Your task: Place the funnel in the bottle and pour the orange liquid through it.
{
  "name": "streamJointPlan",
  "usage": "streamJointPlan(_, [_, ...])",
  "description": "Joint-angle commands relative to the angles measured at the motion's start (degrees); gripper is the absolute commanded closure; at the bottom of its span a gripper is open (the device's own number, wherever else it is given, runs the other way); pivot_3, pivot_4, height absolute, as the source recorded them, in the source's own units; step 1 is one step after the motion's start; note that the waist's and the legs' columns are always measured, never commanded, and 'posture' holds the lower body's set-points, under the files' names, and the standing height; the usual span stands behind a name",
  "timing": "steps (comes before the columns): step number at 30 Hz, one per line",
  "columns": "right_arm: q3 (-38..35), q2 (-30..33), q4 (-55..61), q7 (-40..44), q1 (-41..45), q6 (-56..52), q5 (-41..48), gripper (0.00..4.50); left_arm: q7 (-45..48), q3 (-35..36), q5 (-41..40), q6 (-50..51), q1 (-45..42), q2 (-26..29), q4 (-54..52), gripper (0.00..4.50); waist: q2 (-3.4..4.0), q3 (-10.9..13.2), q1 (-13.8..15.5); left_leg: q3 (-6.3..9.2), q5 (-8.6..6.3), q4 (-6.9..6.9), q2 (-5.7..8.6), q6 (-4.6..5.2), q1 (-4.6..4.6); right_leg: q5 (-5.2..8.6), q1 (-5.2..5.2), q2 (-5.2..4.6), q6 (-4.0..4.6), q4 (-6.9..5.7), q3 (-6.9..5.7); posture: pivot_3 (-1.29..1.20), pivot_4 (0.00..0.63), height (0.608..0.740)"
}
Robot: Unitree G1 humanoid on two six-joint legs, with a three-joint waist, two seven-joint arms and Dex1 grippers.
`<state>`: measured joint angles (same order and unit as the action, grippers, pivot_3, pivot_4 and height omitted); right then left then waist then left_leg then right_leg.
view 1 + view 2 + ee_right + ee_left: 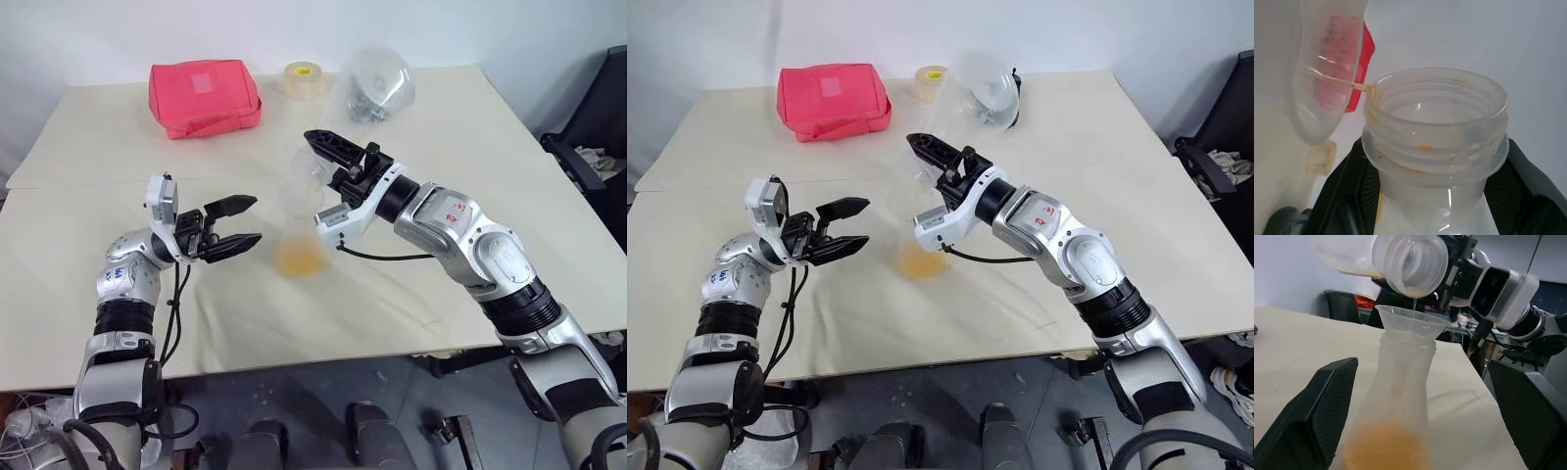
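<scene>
The right claw [338,176] was clamped on a clear pouring jar [1400,259], tipped so a thin stream of orange liquid [299,258] fell into the funnel [1411,319] seated in the bottle [1398,396] at mid-tabletop [411,294]. The left claw [235,223], fingers apart, hovered just left of the bottle, probably ready to steady it.

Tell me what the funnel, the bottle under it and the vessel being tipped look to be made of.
Funnel: probably plastic, frosted and see-through, thin-rimmed. Bottle: likely translucent plastic, matte and cloudy, the orange liquid glowing through its base. Tipped vessel in the right claw: clear plastic by its look, with moulded screw-thread ridges at the wide mouth, glossy highlights. Glass cannot be ruled out for any.
</scene>
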<state>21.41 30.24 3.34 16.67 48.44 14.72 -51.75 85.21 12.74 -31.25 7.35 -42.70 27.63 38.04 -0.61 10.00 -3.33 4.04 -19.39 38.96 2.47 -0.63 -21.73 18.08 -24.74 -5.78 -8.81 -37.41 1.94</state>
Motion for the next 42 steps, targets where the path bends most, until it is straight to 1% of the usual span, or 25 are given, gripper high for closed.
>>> streamJointPlan(1, [-4.16,-2.48,3.98,2.64,-1.31,-3.63,6.5,2.06,0.8,0.33,0.16,-1.07,-1.72,0.57,0.58,0.0,0.0,0.0,0.01,0.0,0.0,0.02,0.01,0.0,0.0,0.0,0.01,0.0,0.0,0.0,0.0,0.0,0.15,0.74])
streamJointPlan(5, [-8.71,-6.46,8.2,6.65,-4.14,-10.27,15.17,2.06,1.73,0.08,0.6,-1.63,-3.22,0.8,2.39,0.0,0.0,0.0,0.07,0.01,0.0,0.02,0.0,0.0,0.0,0.0,0.02,0.0,0.0,-0.01,-0.01,0.0,0.15,0.74])
streamJointPlan(11, [-17.5,-12.03,14.02,9.01,-3.97,-24.29,26.31,2.06,3.12,-0.36,1.54,-2.62,-5.36,1.34,5.51,0.0,0.0,0.0,0.17,0.05,0.0,0.04,0.0,0.0,0.0,0.0,0.02,-0.02,0.0,-0.03,-0.03,0.0,0.15,0.74])
streamJointPlan(14, [-24.68,-16.16,16.97,9.18,-2.75,-38.02,33.94,2.06,3.14,-0.32,1.77,-2.76,-5.99,1.35,6.15,0.0,0.0,0.0,0.18,0.06,0.0,0.04,0.0,0.0,0.0,0.0,0.03,-0.03,0.0,-0.04,-0.03,0.0,0.15,0.74])
streamJointPlan(17, [-31.58,-18.82,19.32,8.17,-2.38,-48.55,40.81,2.06,2.7,-0.19,2.13,-2.52,-5.89,1.78,6.09,0.0,0.01,0.0,0.2,0.08,0.0,0.05,0.0,0.0,0.0,-0.02,0.02,-0.05,0.02,-0.07,-0.05,0.0,0.15,0.74])
streamJointPlan(21, [-39.53,-20.7,20.19,5.41,-4.13,-56.23,48.45,2.06,1.91,-0.52,2.93,-1.79,-5.53,2.74,6.06,0.0,0.01,0.0,0.24,0.09,0.0,0.02,0.03,0.0,0.0,-0.02,0.0,-0.1,0.02,-0.1,-0.05,0.0,0.15,0.74])
streamJointPlan(23, [-41.28,-20.41,19.69,4.93,-6.2,-56.72,50.87,2.06,0.81,-1.0,3.84,-1.56,-5.48,3.19,6.23,0.0,0.01,-0.01,0.23,0.09,0.0,0.0,0.04,0.0,0.0,-0.02,-0.02,-0.11,0.02,-0.12,-0.05,0.0,0.15,0.74])
streamJointPlan(28, [-42.43,-19.2,17.4,3.94,-10.75,-55.03,54.88,2.06,-1.52,-0.49,4.31,-0.79,-5.19,3.26,5.2,0.0,0.01,-0.01,0.11,0.03,0.0,-0.01,0.09,0.01,0.0,-0.02,-0.07,-0.14,0.02,-0.18,-0.02,0.0,0.15,0.74])
streamJointPlan(32, [-41.08,-17.87,14.53,3.47,-15.08,-52.05,55.54,2.06,-4.1,-0.75,5.41,-0.1,-3.79,4.09,3.69,0.0,0.01,-0.01,0.15,0.02,0.0,-0.01,0.08,0.01,0.01,-0.02,-0.12,-0.14,0.02,-0.25,-0.02,0.0,0.15,0.74])
streamJointPlan(38, [-39.38,-16.28,11.59,2.33,-17.96,-48.5,56.5,2.06,-9.16,-0.82,7.03,-0.09,-2.72,4.34,2.19,0.0,0.01,0.0,0.2,0.01,0.0,0.01,0.09,0.01,0.01,-0.01,-0.13,-0.17,0.02,-0.27,-0.02,0.0,0.15,0.74])
streamJointPlan(40, [-39.32,-15.95,11.09,1.85,-18.47,-47.72,56.96,1.33,-11.52,-1.08,7.73,0.91,-2.35,4.44,1.21,0.0,0.01,-0.01,0.26,0.01,0.0,0.02,0.1,0.01,0.01,-0.01,-0.12,-0.17,0.02,-0.26,-0.01,0.0,0.15,0.74])
streamJointPlan(42, [-39.4,-15.82,11.35,1.34,-18.68,-47.56,57.59,0.75,-13.96,-1.42,8.19,2.79,-1.94,4.63,-0.01,0.0,0.01,-0.01,0.28,0.01,0.0,0.02,0.11,0.01,0.01,-0.02,-0.11,-0.19,0.02,-0.27,-0.01,0.0,0.15,0.74])
